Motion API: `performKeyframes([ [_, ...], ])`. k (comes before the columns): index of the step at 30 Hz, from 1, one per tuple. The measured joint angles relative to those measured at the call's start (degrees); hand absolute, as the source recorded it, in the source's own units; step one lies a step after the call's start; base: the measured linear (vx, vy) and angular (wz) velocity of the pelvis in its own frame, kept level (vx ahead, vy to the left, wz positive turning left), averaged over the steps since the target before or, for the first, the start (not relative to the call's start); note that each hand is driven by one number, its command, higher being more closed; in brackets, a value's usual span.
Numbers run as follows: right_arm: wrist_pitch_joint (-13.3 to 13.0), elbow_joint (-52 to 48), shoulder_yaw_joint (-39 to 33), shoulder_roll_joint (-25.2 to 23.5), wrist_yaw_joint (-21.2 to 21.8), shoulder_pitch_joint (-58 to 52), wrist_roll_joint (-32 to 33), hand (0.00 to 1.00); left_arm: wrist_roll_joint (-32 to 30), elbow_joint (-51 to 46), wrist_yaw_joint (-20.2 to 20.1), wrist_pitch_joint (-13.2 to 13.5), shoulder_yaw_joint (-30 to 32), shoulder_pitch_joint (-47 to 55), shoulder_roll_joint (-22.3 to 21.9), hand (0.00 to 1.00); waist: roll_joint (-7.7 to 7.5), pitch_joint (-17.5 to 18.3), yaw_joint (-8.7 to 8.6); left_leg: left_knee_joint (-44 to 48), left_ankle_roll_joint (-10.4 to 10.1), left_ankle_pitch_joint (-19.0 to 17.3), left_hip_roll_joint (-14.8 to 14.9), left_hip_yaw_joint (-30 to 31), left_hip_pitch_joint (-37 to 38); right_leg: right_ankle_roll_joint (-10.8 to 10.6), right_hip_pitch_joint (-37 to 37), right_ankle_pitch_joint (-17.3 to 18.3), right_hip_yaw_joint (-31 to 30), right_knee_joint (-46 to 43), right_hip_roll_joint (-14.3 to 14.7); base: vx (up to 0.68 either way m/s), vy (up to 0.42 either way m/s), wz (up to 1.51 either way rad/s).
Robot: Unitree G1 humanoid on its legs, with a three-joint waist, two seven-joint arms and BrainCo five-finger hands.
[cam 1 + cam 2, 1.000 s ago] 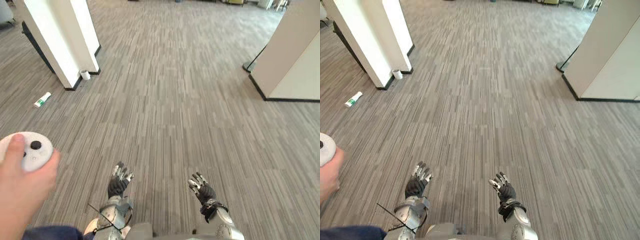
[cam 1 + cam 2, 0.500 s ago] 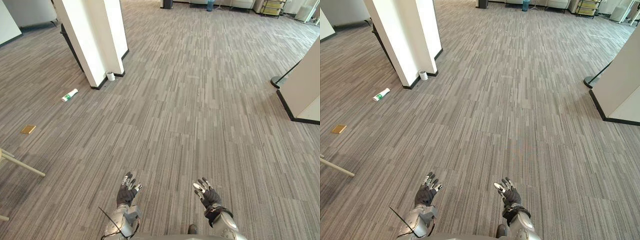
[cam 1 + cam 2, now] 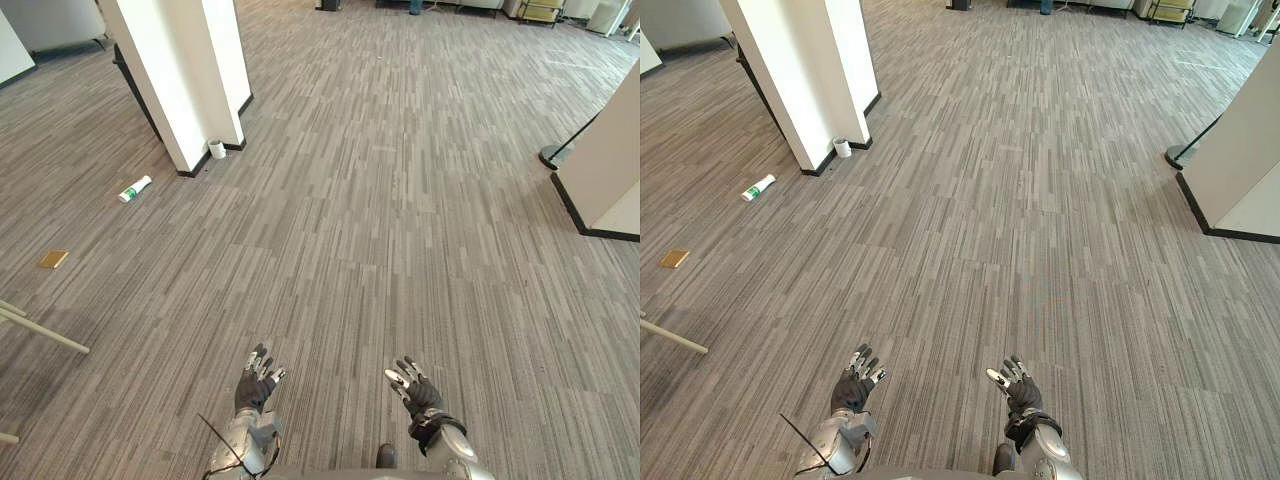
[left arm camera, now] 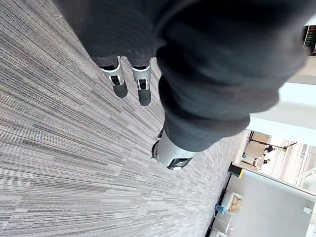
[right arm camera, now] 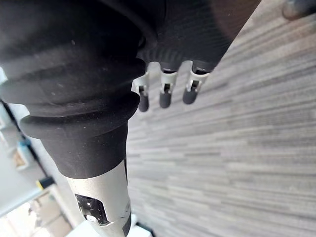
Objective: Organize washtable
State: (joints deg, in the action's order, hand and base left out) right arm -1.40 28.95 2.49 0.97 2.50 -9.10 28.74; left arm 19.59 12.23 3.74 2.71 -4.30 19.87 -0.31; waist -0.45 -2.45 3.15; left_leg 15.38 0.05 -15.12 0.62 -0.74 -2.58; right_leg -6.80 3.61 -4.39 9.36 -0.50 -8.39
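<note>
The white and green tube lies flat on the carpet floor, in the left part of the frame. It looks like a wash thing that belongs on the table, but you cannot tell from here where the table is.

The tube is likely light and a bit soft. It is round, so it may roll if you bump it. Take it across its middle, thumb on one side and fingers on the other. Squeeze gently, so nothing gets pushed out at the cap.

Near it, further up the frame, a small white cup stands upright on the floor. It is right at the foot of the white pillar. The cup looks light and thin, and easy to knock over. Hold it round its side, not by the rim.

A small tan square lies at the left edge, below the tube. It is too small to say what it is.

Your left robot hand and right robot hand are at the bottom middle of the frame. Both have loose, spread fingers and hold nothing. Both are well apart from the tube and the cup, so you will need to walk over and reach low.
</note>
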Motion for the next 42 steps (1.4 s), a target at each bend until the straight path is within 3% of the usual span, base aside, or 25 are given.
performKeyframes([
  [5, 0.1, -0.24, -0.54, -0.96, 0.17, -0.73, -0.08, 0.0, -0.03, 1.54, -0.1, -1.19, -1.21, -0.69, 1.98, 0.0, 1.03, -2.96, -1.24, 1.26, 3.16, -4.21, -0.31, -0.57, 5.31, 2.7, 14.33, 11.1, -0.56, -35.92, -3.59, 0.1, 0.136, 0.14],
  [7, 0.09, -1.36, -0.3, -1.84, 0.21, -1.55, -0.01, 0.0, -0.02, 1.54, -0.11, -1.26, -1.45, -0.71, 3.78, 0.0, 0.22, -3.01, -2.69, 0.46, 3.14, -5.47, 0.4, 0.12, 6.61, 2.47, 16.51, 12.85, 0.24, -33.04, -2.04, 0.3, 0.01, 0.11],
  [10, 0.06, -1.45, -1.32, -1.86, 0.12, -1.74, 0.49, 0.0, -0.03, 1.56, -0.5, -1.35, -2.2, -1.03, 4.17, 0.0, 0.69, -3.15, -3.66, -0.88, 2.13, -7.9, 3.36, 0.47, 8.87, 3.59, 19.55, 9.83, 3.85, -19.11, 3.35, 0.46, -0.026, -0.09],
  [12, 0.07, -1.42, -2.25, -1.75, -0.04, -1.94, 0.8, 0.0, -0.08, 2.02, -1.1, -2.15, -2.9, -2.79, 4.13, 0.0, 0.53, -3.28, -4.26, -5.68, -0.35, -7.78, 4.83, 0.36, 13.83, 3.94, 20.73, 3.21, 10.56, -8.28, 4.74, 0.65, -0.054, 0.08],
  [14, 0.1, -1.4, -2.22, -1.5, -0.05, -1.89, 0.9, 0.0, -0.14, 2.24, -1.16, -2.36, -3.0, -4.94, 3.8, 0.0, 0.52, -3.21, -4.66, -7.15, -3.08, -8.88, 6.07, -1.16, 17.81, 8.82, 22.61, -0.52, 16.3, -7.26, 5.13, 0.68, -0.086, 0.16],
  [15, 0.16, -1.17, -2.0, -1.03, 0.04, -1.5, 0.86, 0.0, -0.15, 3.57, -1.2, -2.33, -2.94, -6.05, 3.1, 0.0, 2.39, -2.6, -4.89, -6.08, -6.04, -9.98, 8.65, -1.91, 19.18, 14.42, 22.46, -7.8, 16.87, -9.66, 6.66, 0.82, -0.09, -0.16],
  [16, 0.42, -0.64, -2.1, -0.91, -0.02, -0.15, 0.86, 0.0, -0.16, 4.32, -1.17, -2.51, -2.78, -7.02, 2.48, 0.0, 5.1, -2.8, -4.24, -3.57, -9.68, -8.7, 11.49, -3.25, 18.45, 15.23, 22.75, -4.9, 17.54, -12.54, 8.54, 0.96, -0.139, -0.13],
  [17, 0.44, -0.79, -2.41, -0.85, 0.02, 1.16, 0.86, 0.0, -0.16, 4.36, -1.26, -2.58, -2.93, -8.86, 1.9, 0.0, 5.5, -3.45, -4.67, 1.87, -13.51, -2.86, 11.38, -4.02, 15.87, 15.19, 23.11, -1.36, 17.8, -16.57, 7.31, 0.94, -0.185, 0.05],
  [18, 0.36, -1.12, -2.06, 0.27, 0.12, 1.54, 0.85, 0.0, -0.16, 4.43, -1.28, -2.51, -2.67, -9.93, 0.13, 0.0, 5.31, -4.64, -5.64, 9.38, -10.24, 6.38, 10.33, -4.27, 13.79, 16.7, 22.95, 3.05, 20.42, -23.73, 4.94, 0.76, -0.23, 0.18],
  [19, 0.31, -1.08, -1.69, 0.85, 0.16, 1.67, 0.85, 0.0, -0.09, 4.58, -1.26, -2.32, -1.97, -9.34, -0.5, 0.0, 6.47, -4.42, -5.17, 14.36, -8.48, 11.2, 11.01, -4.61, 12.94, 14.48, 21.49, 4.43, 20.32, -23.24, 5.97, 0.69, -0.298, -0.02],
  [20, 0.06, -1.5, -0.01, 0.59, 0.0, 0.83, 0.97, 0.0, 0.03, 3.58, -1.22, -2.14, -1.28, -7.02, -0.3, 0.0, 5.96, -3.9, -4.78, 27.0, -7.63, 15.95, 13.26, -5.62, 9.34, 16.97, 14.72, 4.57, 19.42, -13.14, 9.69, 0.59, -0.298, -0.73],
  [21, -0.01, -1.01, 0.31, 1.67, -0.12, 1.63, 1.17, 0.0, 0.11, 4.1, -1.27, -2.25, -1.12, -6.9, -0.88, 0.0, 9.23, -3.86, -3.56, 40.66, -6.57, 12.79, 17.66, -5.86, 3.96, 17.07, 10.83, 5.45, 17.07, -11.08, 14.39, 0.57, -0.232, -0.86],
  [22, -0.06, -1.04, 0.32, 1.84, -0.09, 2.45, 1.28, 0.0, 0.07, 4.27, -1.26, -2.39, -0.63, -7.09, -0.61, 0.0, 9.6, -4.31, -3.17, 45.63, -5.21, 11.37, 18.9, -5.55, 1.19, 17.12, 9.07, 6.06, 16.32, -10.32, 15.61, 0.59, -0.131, -0.92],
  [23, -0.21, -1.04, 0.41, 1.46, -0.11, 3.69, 2.2, 0.0, 0.06, 4.23, -1.25, -2.55, 0.76, -7.51, -0.14, 0.0, 8.66, -5.77, -2.65, 52.22, -1.53, 8.79, 20.45, -5.75, -4.11, 17.26, 4.93, 7.1, 14.5, -8.68, 16.74, 0.61, -0.086, -0.5],
  [25, -0.28, -1.06, 0.59, 0.66, -0.45, 4.6, 2.71, 0.0, 0.08, 4.13, -1.15, -2.47, 3.35, -6.94, -0.09, 0.0, 5.47, -8.07, -1.55, 54.93, 0.96, 5.13, 19.75, -6.37, -10.64, 16.91, -2.49, 8.17, 10.81, -5.19, 17.01, 0.69, -0.092, -0.56],
  [27, -0.51, -1.07, 0.34, 1.31, -0.86, 5.32, 2.75, 0.0, 0.13, 4.03, -0.99, -2.46, 5.02, -4.85, -0.27, 0.0, 3.86, -9.14, -0.07, 48.6, -0.61, 1.74, 16.4, -5.83, -16.01, 15.63, -8.45, 9.92, 7.06, -2.8, 16.21, 0.53, 0.044, -0.77],
  [29, -0.59, -1.0, 0.3, 2.62, -1.03, 6.02, 2.77, 0.0, 0.08, 3.79, -0.97, -2.47, 6.23, -1.47, -0.57, 0.0, 3.44, -9.57, 1.06, 27.72, -1.56, 1.98, 9.63, -4.02, -20.53, 13.75, -12.94, 13.42, 2.3, -1.69, 13.9, 0.49, 0.197, -0.88],
  [31, -0.66, -0.67, 0.18, 3.25, -1.02, 6.01, 2.74, 0.0, 0.06, 2.83, -0.86, -2.42, 8.12, 0.5, -1.85, 0.0, 3.5, -9.34, 1.63, 6.2, -6.05, 6.5, 6.15, -1.71, -20.67, 11.48, -15.17, 15.71, -0.63, -1.11, 12.41, 0.49, 0.279, -0.87],
  [32, -0.71, 0.36, -0.11, 3.54, -1.09, 6.0, 2.7, 0.0, 0.03, 1.82, -0.52, -2.29, 9.08, 1.57, -2.59, 0.0, 4.51, -8.81, 2.65, 0.27, -6.34, 12.78, 5.98, -1.41, -20.82, 9.43, -17.24, 16.91, -2.86, -0.38, 12.18, 0.53, 0.32, -1.02],
  [33, -0.71, 1.2, -0.34, 3.52, -1.11, 6.01, 2.69, 0.0, 0.02, 1.63, -0.17, -2.19, 9.56, 1.89, -2.57, 0.0, 4.29, -8.43, 3.34, 1.3, -5.05, 16.41, 5.38, -1.63, -20.45, 8.43, -18.33, 17.55, -4.09, -0.23, 11.52, 0.61, 0.33, -0.97],
  [34, -0.62, 1.69, -1.07, 2.35, -1.12, 5.64, 2.63, 0.0, 0.0, 1.62, 0.14, -2.18, 10.34, 1.73, -2.69, 0.0, 2.83, -7.15, 3.91, 4.3, -0.9, 18.34, 3.8, -1.87, -21.04, 6.33, -18.46, 19.24, -5.56, -1.26, 8.88, 0.67, 0.314, -0.62],
  [36, -0.5, 1.69, -1.87, 1.25, -0.99, 5.7, 2.47, 0.0, 0.01, 1.06, 0.24, -2.01, 11.99, 0.81, -2.84, 0.0, 0.85, -7.11, 3.81, 10.87, 1.72, 12.82, 2.96, -4.64, -21.64, 4.44, -17.34, 20.21, -6.86, -7.46, 5.96, 0.68, 0.295, -0.45],
  [38, -0.6, 1.85, -2.78, 0.15, -1.0, 5.84, 2.12, 0.0, -0.01, 1.15, 0.37, -1.97, 12.36, 1.08, -2.64, 0.0, -0.02, -7.52, 3.74, 13.12, 3.18, 6.51, 2.42, -7.08, -15.26, 3.14, -10.53, 17.49, -8.0, -31.19, 3.85, 0.65, 0.324, -0.46],
  [40, -0.93, 2.39, -2.9, -0.92, -0.99, 5.28, 2.22, 0.0, 0.09, 1.14, 0.53, -1.95, 12.08, 0.91, -1.58, 0.0, -0.26, -7.68, 2.42, 11.62, 4.01, 2.81, 1.84, -7.37, -8.27, 4.39, -4.39, 11.74, -6.61, -50.56, 1.35, 0.5, 0.253, -0.11],
  [42, -1.04, 2.38, -1.67, -1.71, -0.76, 4.06, 2.13, 0.0, 0.12, 1.1, 0.47, -1.56, 11.23, 0.27, 0.19, 0.0, -0.03, -7.78, 1.48, 8.1, 5.0, -0.67, 1.19, -6.93, 0.19, 6.68, 2.09, 13.9, -1.09, -62.35, -1.58, 0.56, 0.191, 0.14],
])
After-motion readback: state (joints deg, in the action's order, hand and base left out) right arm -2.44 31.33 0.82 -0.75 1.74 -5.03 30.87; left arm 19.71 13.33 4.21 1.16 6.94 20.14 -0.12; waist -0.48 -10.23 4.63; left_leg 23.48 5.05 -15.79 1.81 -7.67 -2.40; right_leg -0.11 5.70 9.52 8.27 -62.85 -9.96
